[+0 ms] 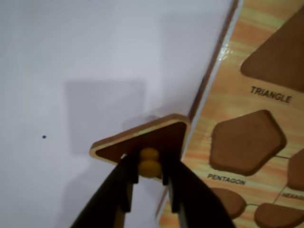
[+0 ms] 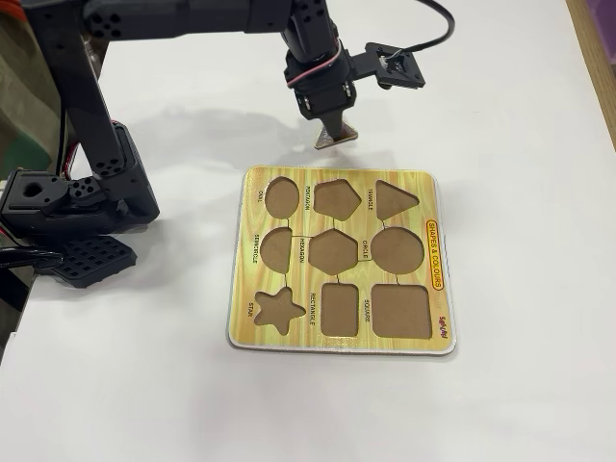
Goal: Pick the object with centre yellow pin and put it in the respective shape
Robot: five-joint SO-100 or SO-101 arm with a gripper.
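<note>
The object with centre yellow pin, a dark maroon triangle piece [image 1: 161, 137] with a tan edge, hangs off the white table just beyond the puzzle board's far edge [image 2: 337, 173]. My gripper [image 1: 150, 167] is shut on its yellow knob [image 1: 149, 161]; the black fingers [image 1: 124, 183] press it from both sides. In the fixed view the gripper [image 2: 333, 127] holds the piece [image 2: 339, 139] tilted behind the board. The respective shape, the brown recess labelled TRIANGLE [image 1: 280, 52], lies open at the board's far right [image 2: 395, 199].
The yellow board [image 1: 228, 99] also has a pentagon recess [image 1: 247, 142] beside the triangle recess, a circle recess [image 2: 397, 250] and several others. The arm's base and motors [image 2: 82, 197] stand at the left. A dark floor strip shows at the table's upper right edge [image 2: 599, 58].
</note>
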